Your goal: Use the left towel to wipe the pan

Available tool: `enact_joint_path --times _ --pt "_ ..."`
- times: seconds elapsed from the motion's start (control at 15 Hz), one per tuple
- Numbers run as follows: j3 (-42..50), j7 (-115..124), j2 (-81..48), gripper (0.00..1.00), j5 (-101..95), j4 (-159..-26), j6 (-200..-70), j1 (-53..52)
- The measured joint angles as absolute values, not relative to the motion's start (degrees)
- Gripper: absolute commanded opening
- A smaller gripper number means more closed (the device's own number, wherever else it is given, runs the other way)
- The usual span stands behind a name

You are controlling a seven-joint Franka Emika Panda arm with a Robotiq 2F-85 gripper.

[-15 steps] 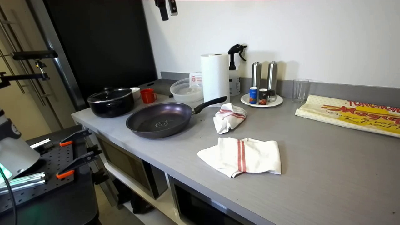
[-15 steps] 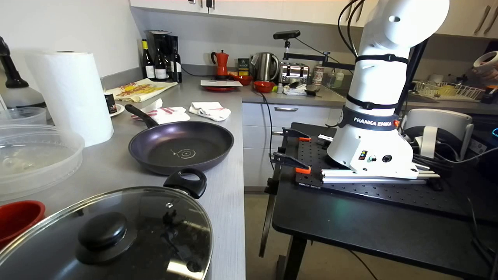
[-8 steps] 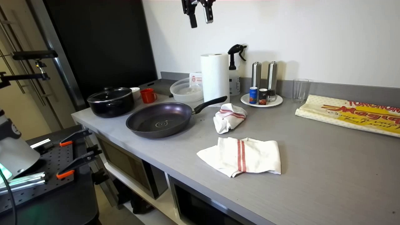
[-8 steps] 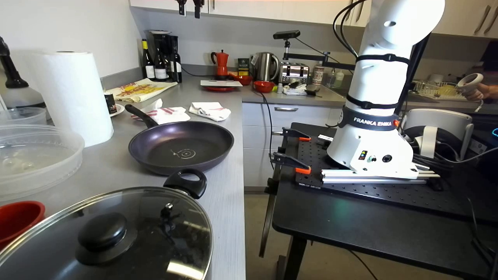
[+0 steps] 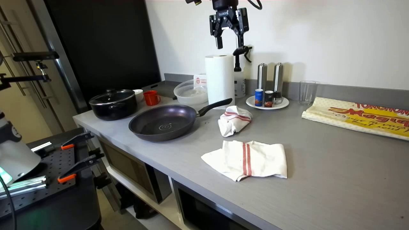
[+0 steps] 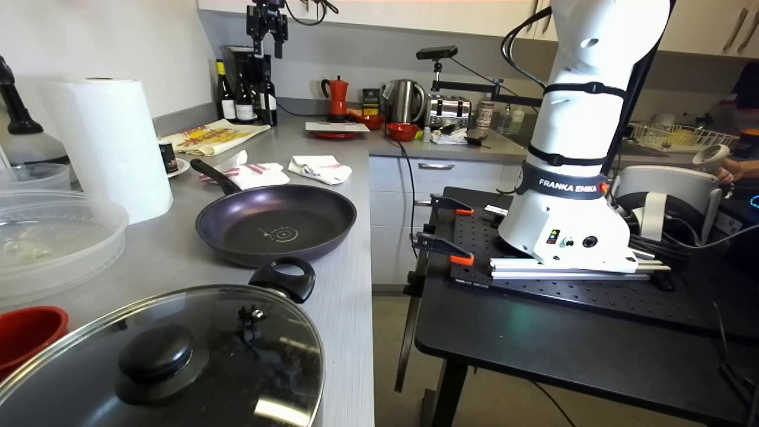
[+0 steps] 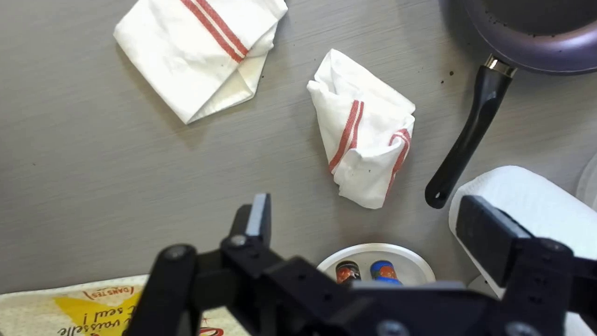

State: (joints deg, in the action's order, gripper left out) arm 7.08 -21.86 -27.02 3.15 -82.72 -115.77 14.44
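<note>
On counter [image 5: 326,179], two striped towels [image 5: 263,159] [image 5: 235,119], one pan [image 5: 164,123], overhead two empty fingers [image 7: 482,238] wide apart

"FRANKA EMIKA" on arm [image 6: 572,133]; "TORCHON" on printed cloth [image 5: 361,119]

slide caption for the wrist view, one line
Open gripper over the counter, with a folded striped towel, a bunched striped towel and part of a pan in view.

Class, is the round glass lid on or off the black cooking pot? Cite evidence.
On: in an exterior view, the round glass lid sits level atop the black cooking pot, its black knob upward.
</note>
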Motion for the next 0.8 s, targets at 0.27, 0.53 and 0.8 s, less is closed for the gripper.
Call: enact_joint_path --times 0.27,0.53,0.8 --pt "4.9 -22.4 -34.8 1.00 3.2 -75.9 -115.7 15.4" --pt "3.3 -22.4 -41.2 1.00 3.2 -70.4 -115.4 15.4" --pt "2.1 -22.4 -46.1 1.00 3.0 -67.1 -115.1 15.2"
